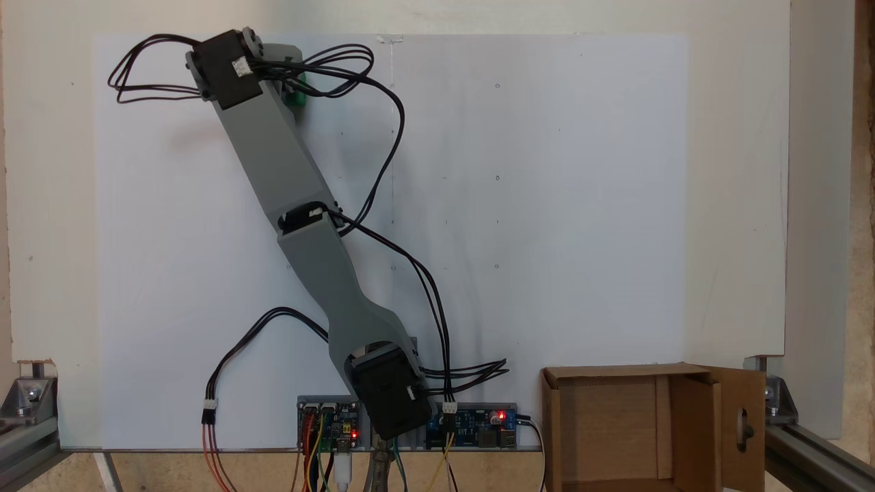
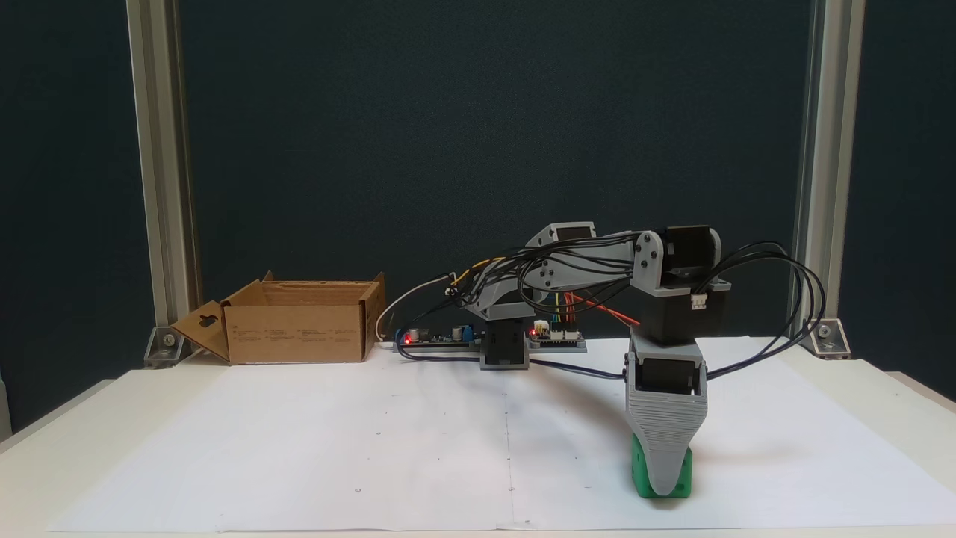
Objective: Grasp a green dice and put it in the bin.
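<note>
**Hand down over the green dice at the far end of the paper**

On the worktop lies a big white paper sheet, most of it bare; in a fixed view its whole left and middle stretch lies open, up to the near edge. The grey arm reaches diagonally from its base at the circuit boards out to a corner of the sheet, cables looping off its wrist. The bin stands at the worktop's far left edge in that side-on view, flaps open, the keyhole flap splayed outward, well apart from the arm. The hand points straight down, its grey tip in front of the green dice, which sits on the paper near the sheet's right side. Only one jaw faces the camera, so I cannot tell whether it grips.
</note>
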